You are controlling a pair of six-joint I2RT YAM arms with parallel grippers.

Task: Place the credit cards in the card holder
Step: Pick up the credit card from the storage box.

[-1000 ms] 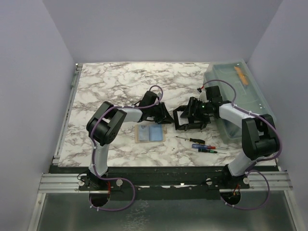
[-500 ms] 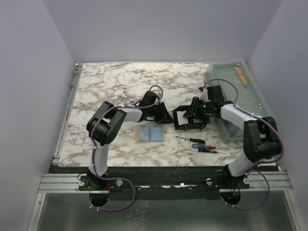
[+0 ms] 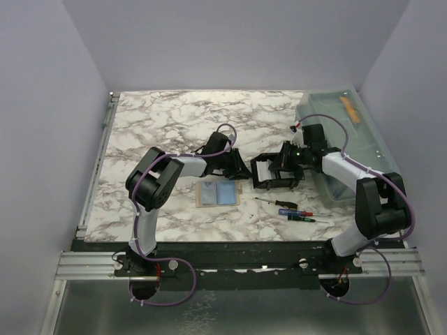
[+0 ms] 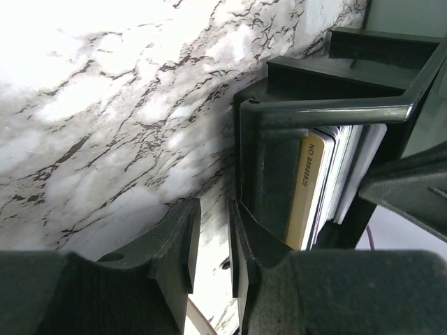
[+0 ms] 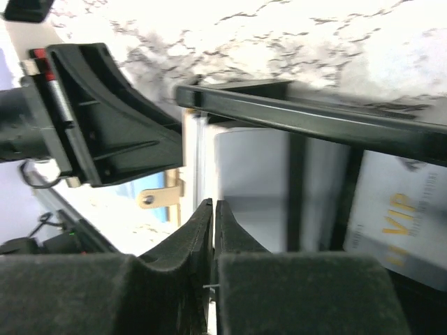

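Your right end effector, fingers pressed shut on nothing, has eased back toward 3 o'clock along the card holder. Left end effector: narrow slit, empty, unmoved. Tan and blue credit cards stay flat on the tabletop, 8 o'clock of the card holder. Neither is loaded yet.

My overhead looks down across the whole table; both wrist cameras crowd the card holder, which all three share
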